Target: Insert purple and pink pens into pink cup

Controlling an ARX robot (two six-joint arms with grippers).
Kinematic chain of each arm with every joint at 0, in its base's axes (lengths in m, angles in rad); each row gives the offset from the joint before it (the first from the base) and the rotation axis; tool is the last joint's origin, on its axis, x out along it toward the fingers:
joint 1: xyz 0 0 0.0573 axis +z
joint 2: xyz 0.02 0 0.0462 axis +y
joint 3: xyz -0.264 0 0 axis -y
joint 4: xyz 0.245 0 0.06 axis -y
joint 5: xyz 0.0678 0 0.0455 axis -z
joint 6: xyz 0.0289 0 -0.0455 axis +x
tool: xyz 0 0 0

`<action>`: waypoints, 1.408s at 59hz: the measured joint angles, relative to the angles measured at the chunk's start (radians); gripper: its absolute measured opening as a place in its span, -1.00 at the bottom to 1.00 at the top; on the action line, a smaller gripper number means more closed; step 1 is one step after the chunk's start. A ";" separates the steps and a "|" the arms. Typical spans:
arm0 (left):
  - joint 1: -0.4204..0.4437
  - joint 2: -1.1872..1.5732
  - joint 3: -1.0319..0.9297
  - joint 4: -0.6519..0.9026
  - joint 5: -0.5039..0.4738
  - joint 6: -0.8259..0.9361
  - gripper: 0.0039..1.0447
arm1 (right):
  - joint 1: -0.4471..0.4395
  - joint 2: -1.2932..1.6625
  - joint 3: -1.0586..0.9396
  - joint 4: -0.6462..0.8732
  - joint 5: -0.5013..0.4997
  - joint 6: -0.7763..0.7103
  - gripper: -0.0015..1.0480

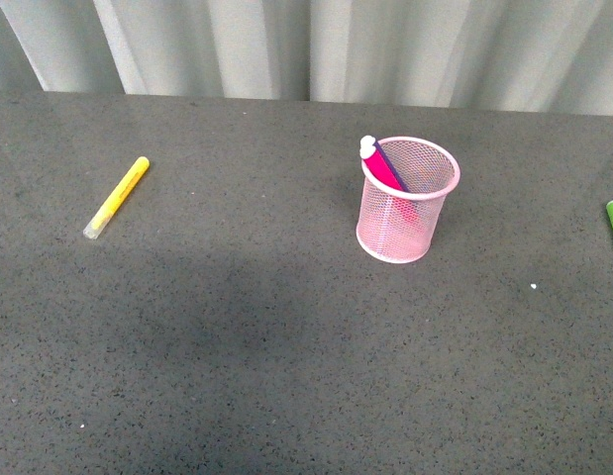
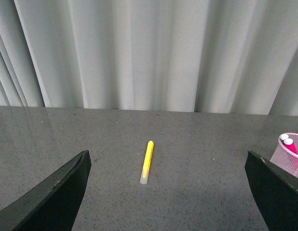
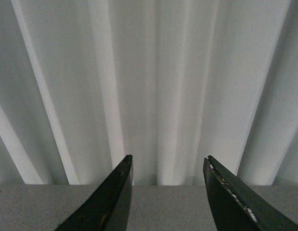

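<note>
Pens first: from the front we see the magenta-pink pen (image 1: 383, 169) and the dark purple pen (image 1: 393, 166) leaning inside the pale-pink wire-mesh cup (image 1: 406, 201), caps up, so we judge the task done; a yellow marker (image 1: 117, 197) lies well apart. Our left gripper (image 2: 165, 192) is spread wide and empty, the cup off to its right. Our right gripper (image 3: 166, 192) is parted, holding nothing, facing the white curtain (image 3: 153, 86).
</note>
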 joint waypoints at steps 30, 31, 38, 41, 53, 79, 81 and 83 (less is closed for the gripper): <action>0.000 0.000 0.000 0.000 0.000 0.000 0.88 | 0.000 -0.251 -0.413 0.121 -0.001 -0.004 -0.93; 0.000 0.000 0.000 0.000 0.000 0.000 0.88 | 0.000 -0.255 -0.417 0.121 -0.001 -0.005 -0.93; 0.000 0.000 0.000 0.000 0.000 0.000 0.88 | 0.000 -0.315 -0.470 0.117 -0.001 -0.004 -0.93; 0.000 0.000 0.000 0.000 0.000 0.000 0.88 | 0.000 -0.343 -0.491 0.109 -0.001 -0.004 -0.93; 0.000 0.000 0.000 0.000 0.000 0.000 0.88 | 0.001 -0.456 -0.555 0.059 -0.001 -0.004 -0.93; 0.000 0.000 0.000 0.000 0.000 0.000 0.88 | 0.000 -0.651 -0.629 -0.047 0.000 -0.004 -0.93; 0.000 0.000 0.000 0.000 0.000 0.000 0.88 | 0.000 -0.660 -0.631 -0.047 -0.001 -0.004 -0.93; 0.000 0.000 0.000 0.000 0.000 0.000 0.88 | 0.000 -0.673 -0.631 -0.053 0.000 -0.004 -0.93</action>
